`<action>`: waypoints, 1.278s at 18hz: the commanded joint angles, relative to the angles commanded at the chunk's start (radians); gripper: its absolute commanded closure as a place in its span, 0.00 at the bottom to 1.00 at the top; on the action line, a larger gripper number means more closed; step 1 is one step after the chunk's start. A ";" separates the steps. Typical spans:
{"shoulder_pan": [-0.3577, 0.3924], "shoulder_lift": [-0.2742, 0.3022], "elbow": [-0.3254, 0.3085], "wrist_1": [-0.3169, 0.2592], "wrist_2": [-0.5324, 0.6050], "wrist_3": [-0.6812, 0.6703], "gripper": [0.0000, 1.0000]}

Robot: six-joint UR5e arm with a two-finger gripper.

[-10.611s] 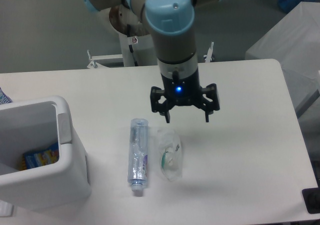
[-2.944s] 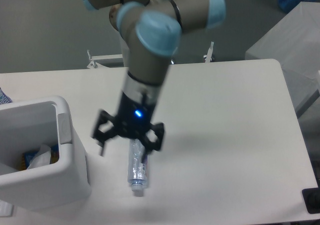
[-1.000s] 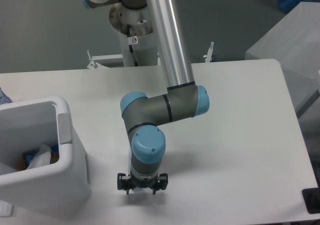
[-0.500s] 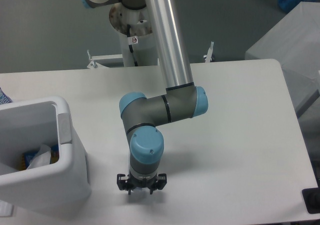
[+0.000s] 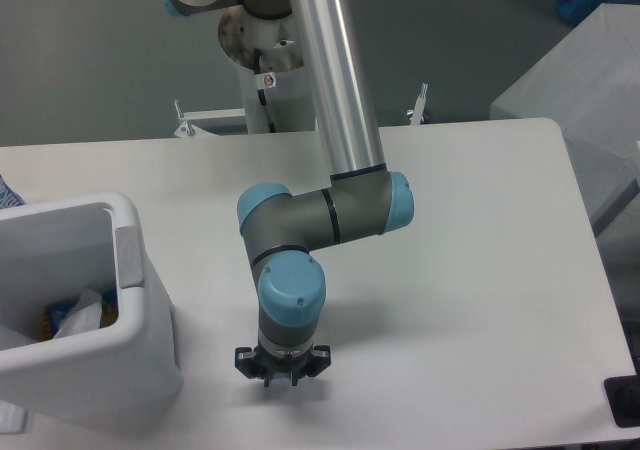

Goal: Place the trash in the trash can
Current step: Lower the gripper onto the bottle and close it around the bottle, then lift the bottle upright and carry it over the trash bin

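Observation:
My gripper (image 5: pixel 281 373) is down at the table near its front edge, pointing straight down, with the blue wrist joint right above it. Its fingers are drawn in close together. The long bottle lay at this spot, and the wrist and forearm now hide most of it, but a white end shows between the fingers. The trash can (image 5: pixel 135 345) stands at the left, about a hand's width from the gripper. Inside it lies the crumpled clear wrapper (image 5: pixel 82 313) beside a blue and yellow packet (image 5: pixel 57 322).
The robot's base (image 5: pixel 262 58) stands behind the table's far edge. A grey covered block (image 5: pixel 580 90) sits past the right edge. A black object (image 5: pixel 623 402) pokes in at the lower right corner.
Over the last second the arm has stayed low over the bottle's spot and shifted slightly. The fingertips have come closer together.

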 joint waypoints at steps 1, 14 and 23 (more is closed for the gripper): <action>0.002 0.002 0.000 0.000 0.002 0.000 0.67; 0.058 0.133 0.113 0.041 -0.037 0.002 0.74; 0.075 0.144 0.311 0.331 -0.139 -0.129 0.74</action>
